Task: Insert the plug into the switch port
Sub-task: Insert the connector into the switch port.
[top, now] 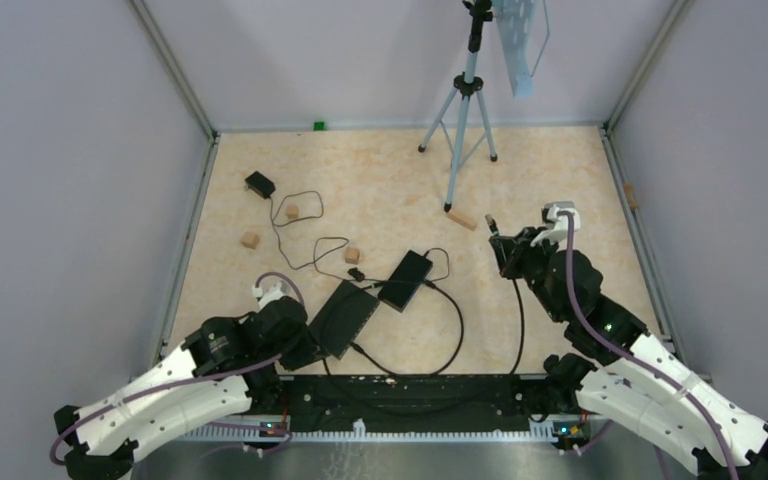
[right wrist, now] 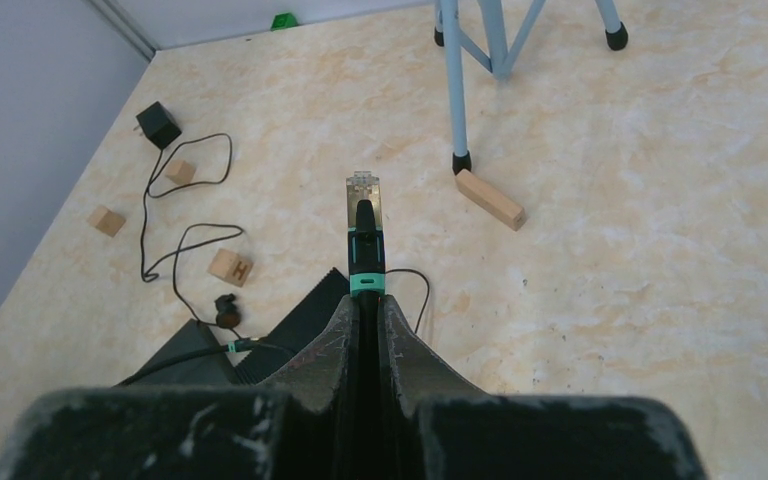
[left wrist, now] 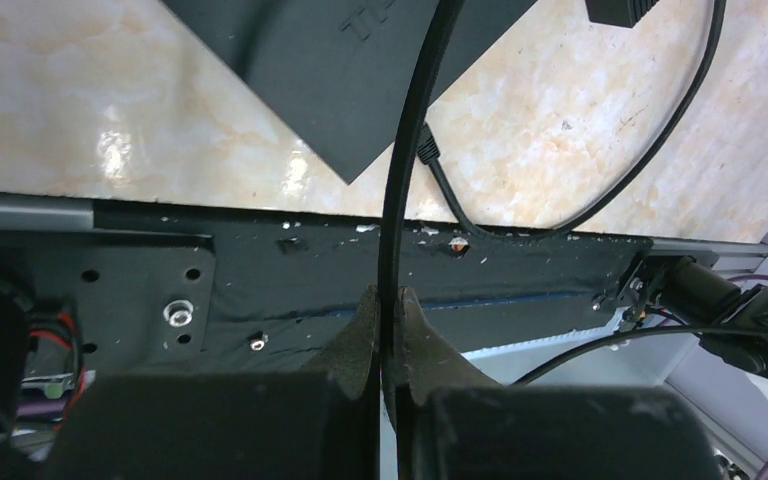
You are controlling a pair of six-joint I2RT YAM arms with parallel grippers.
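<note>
On the right side, above the table (top: 560,170): 1 plug (right wrist: 364,215), green collar, clamped in the closed right gripper (right wrist: 366,300), off the surface. Switch (top: 343,318) lies well apart, front-left. Left gripper (left wrist: 388,295) beside it, pinched on 1 black cable (left wrist: 410,120).

"H" on wooden block (right wrist: 231,267)

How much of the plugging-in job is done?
Done: the right gripper has picked up the plug and pinches its back end. In hand: the plug hangs above the table, while the left gripper is shut on the black cable. Left: carry the plug over to the black boxes and push it in. It is nowhere near them yet.
</note>
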